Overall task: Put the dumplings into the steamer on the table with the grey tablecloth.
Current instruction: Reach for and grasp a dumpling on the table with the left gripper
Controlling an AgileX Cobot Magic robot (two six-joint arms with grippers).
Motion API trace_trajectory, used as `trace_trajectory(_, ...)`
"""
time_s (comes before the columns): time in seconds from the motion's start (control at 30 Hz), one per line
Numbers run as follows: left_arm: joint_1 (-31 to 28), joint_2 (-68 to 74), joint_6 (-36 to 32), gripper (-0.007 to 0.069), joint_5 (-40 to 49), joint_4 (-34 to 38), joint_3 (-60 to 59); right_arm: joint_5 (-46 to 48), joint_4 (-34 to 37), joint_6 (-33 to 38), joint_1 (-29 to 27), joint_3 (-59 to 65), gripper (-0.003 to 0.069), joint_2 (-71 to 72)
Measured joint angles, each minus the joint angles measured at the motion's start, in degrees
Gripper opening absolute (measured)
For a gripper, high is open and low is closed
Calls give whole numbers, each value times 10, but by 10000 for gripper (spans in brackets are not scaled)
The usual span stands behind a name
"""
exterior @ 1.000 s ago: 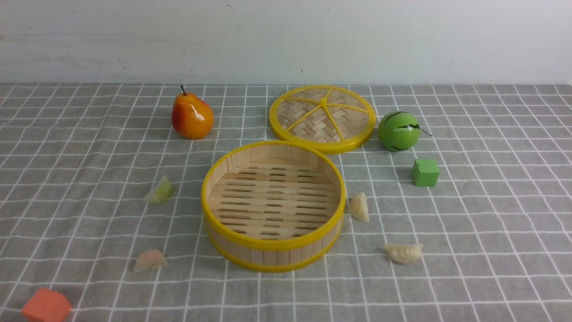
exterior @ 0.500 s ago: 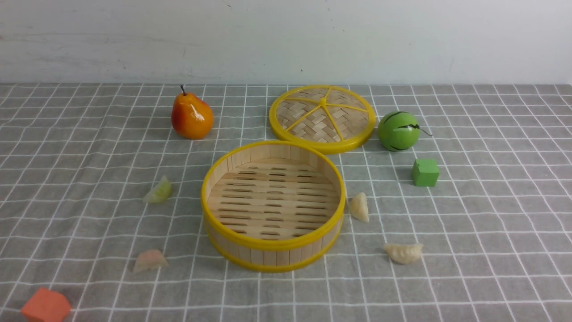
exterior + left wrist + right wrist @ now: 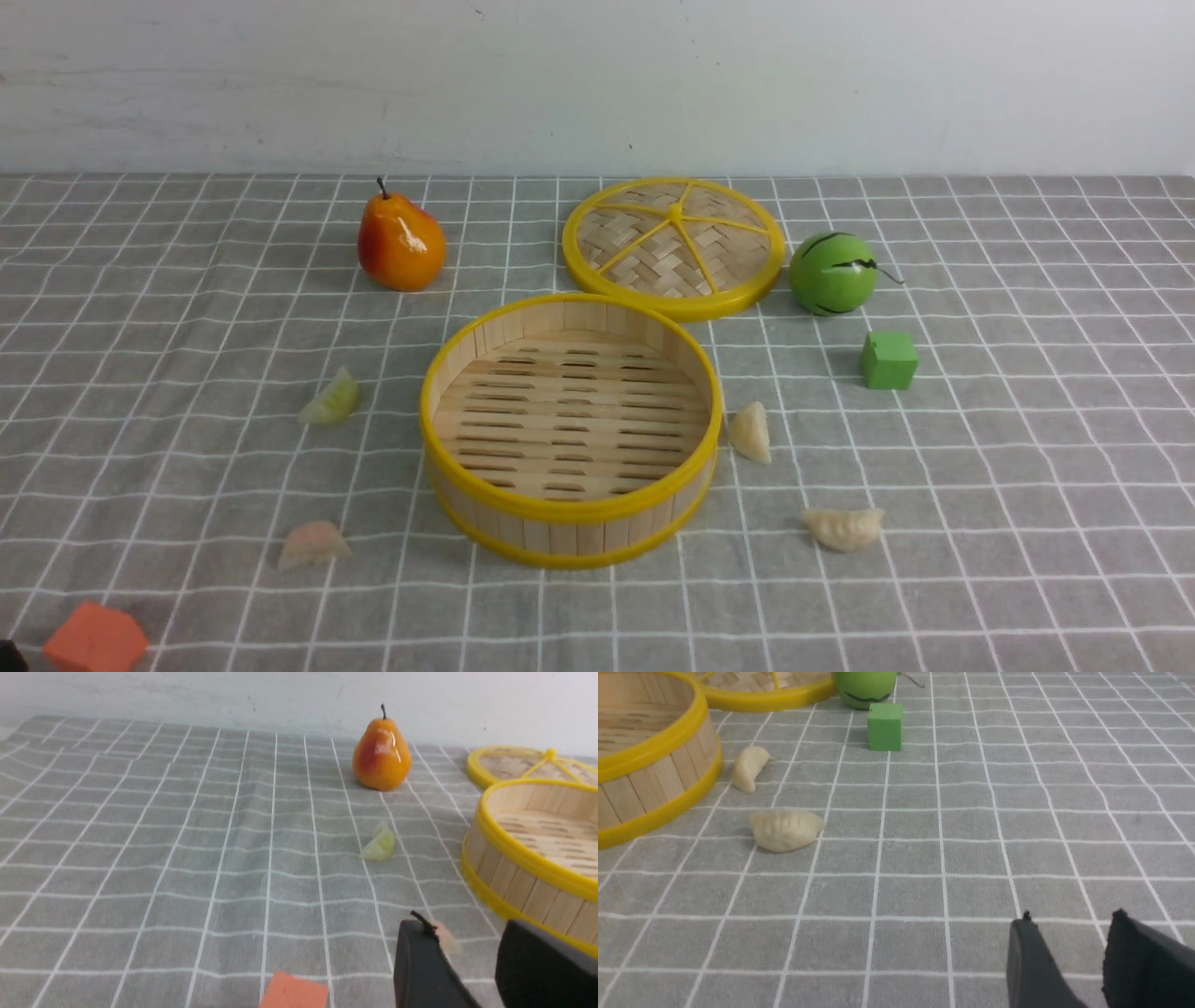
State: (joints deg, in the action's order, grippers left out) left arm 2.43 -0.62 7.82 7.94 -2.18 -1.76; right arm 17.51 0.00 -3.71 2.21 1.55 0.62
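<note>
**A:** Front view first: where does everything sit?

**B:** The steamer (image 3: 569, 511) stands mid-tabletop (image 3: 1027, 467) with nothing in it. On its left-edge side lie the green dumpling (image 3: 330, 399) and, closer to the near edge, the pinkish dumpling (image 3: 313, 543). On the right-edge side, the farther cream dumpling (image 3: 752, 432) lies just beside the steamer's wall. The nearer cream dumpling (image 3: 845, 527) is a little apart from it.

**A:** And the left wrist view?

**B:** The left end effector (image 3: 469, 952) hangs well above the tabletop, its jaws apart with nothing between them. The pinkish dumpling shows just beyond them.

**A:** Right wrist view?

**B:** The right end effector (image 3: 1069, 933) also has its jaws apart and empty. It is well apart from the nearer cream dumpling.

**A:** How will they handle?

**B:** They look tiny and light, and probably soft and a bit slick. I'd pinch across the plump belly from above, not on the thin pleated edge, and squeeze gently so the dumpling doesn't squirt out. The steamer looks stiff but light, so a bump to its rim might shift it on the grey tablecloth (image 3: 187, 280).
</note>
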Motion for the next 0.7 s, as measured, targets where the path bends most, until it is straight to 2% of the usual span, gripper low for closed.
trace_trajectory(0.27, 0, 0, 0, 237, -167, 0, 0, -229, -11, 0, 0, 0, 240, 0)
trace_trajectory(0.3, 0, 0, 0, 237, -213, 0, 0, -295, -11, -5, 0, 0, 240, 0)
trace_trajectory(0.4, 0, 0, 0, 237, -280, 0, 0, -397, -11, -30, 0, 0, 240, 0)
trace_trajectory(0.43, 0, 0, 0, 237, -280, 0, 0, -397, -11, -32, 0, 0, 240, 0)
trace_trajectory(0.47, 0, 0, 11, 237, -321, 1, 0, -443, -11, -56, 0, 0, 240, 0)
trace_trajectory(0.53, 0, 0, 29, 237, -341, 5, 0, -455, -11, -73, 0, 0, 240, 0)
trace_trajectory(0.6, 0, 0, 100, 224, -381, 18, 2, -464, -11, -120, 0, 0, 228, 0)
trace_trajectory(0.7, 0, 6, 143, 176, -367, 14, 30, -454, -11, -136, 0, -13, 183, 0)
